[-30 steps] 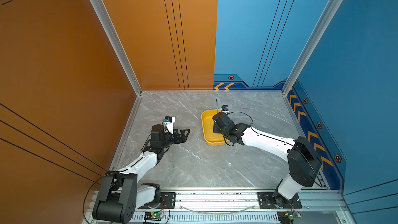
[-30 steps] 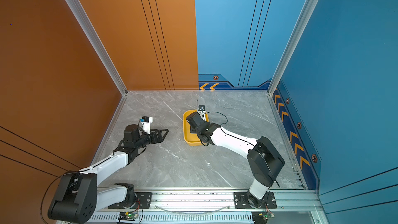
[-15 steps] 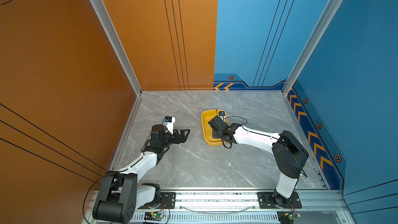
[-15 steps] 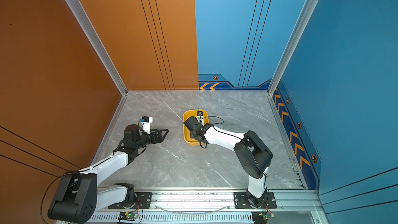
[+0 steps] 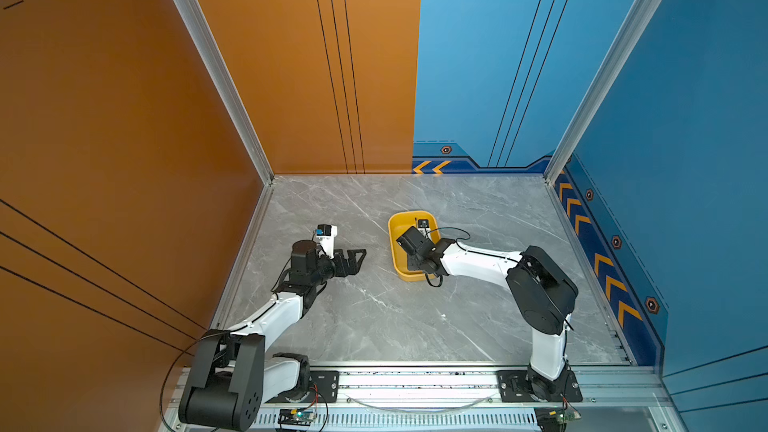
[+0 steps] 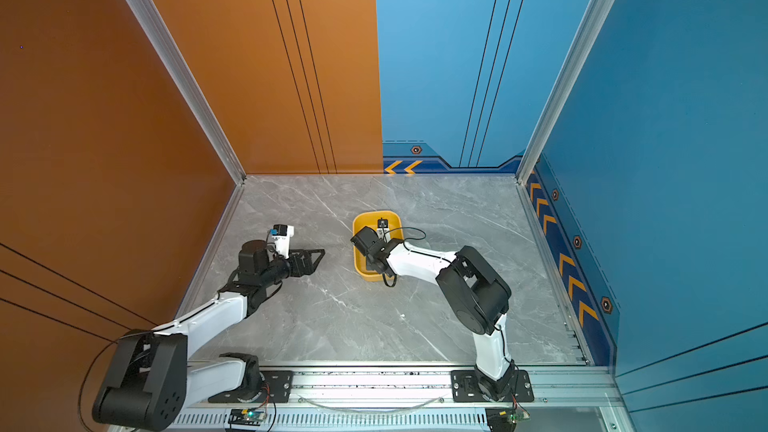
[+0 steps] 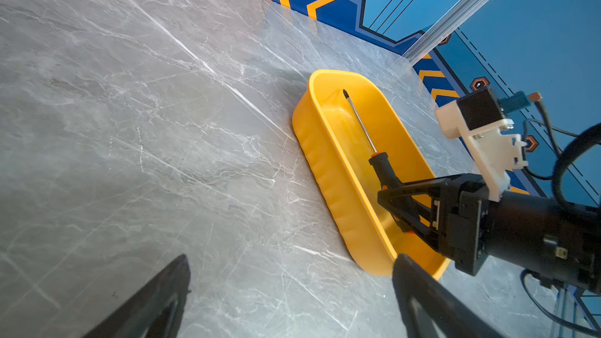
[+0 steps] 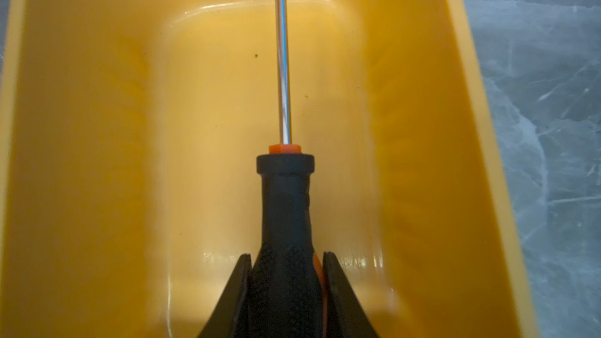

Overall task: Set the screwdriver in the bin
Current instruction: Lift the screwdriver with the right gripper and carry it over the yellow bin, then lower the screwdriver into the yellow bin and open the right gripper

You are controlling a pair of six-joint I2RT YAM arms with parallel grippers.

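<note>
I have the screwdriver down inside the bin. The right wrist view is filled with yellow walls on both sides, the handle runs up the middle of the frame, and the bright shaft carries on out of the top edge. The right fingers are clamped on the textured black part of the handle at bottom centre, one on each side.

In the left wrist view, right of centre, the tool lies lengthwise along the bin with its tip close to the far end wall. I cannot tell whether the shaft rests on the bin's floor or hangs just above it. In both top views the bin sits mid-frame on the grey tabletop, partly covered by the right arm's wrist.

The left fingers, at the bottom edge of the left wrist view, are spread wide with nothing between them. In both top views they sit left of the bin, apart from it.

I judge this the placing step, all but finished. What is left is the release — open the right fingers enough for the handle to drop free, then back up and out without catching the near wall or dragging the tool along.
</note>
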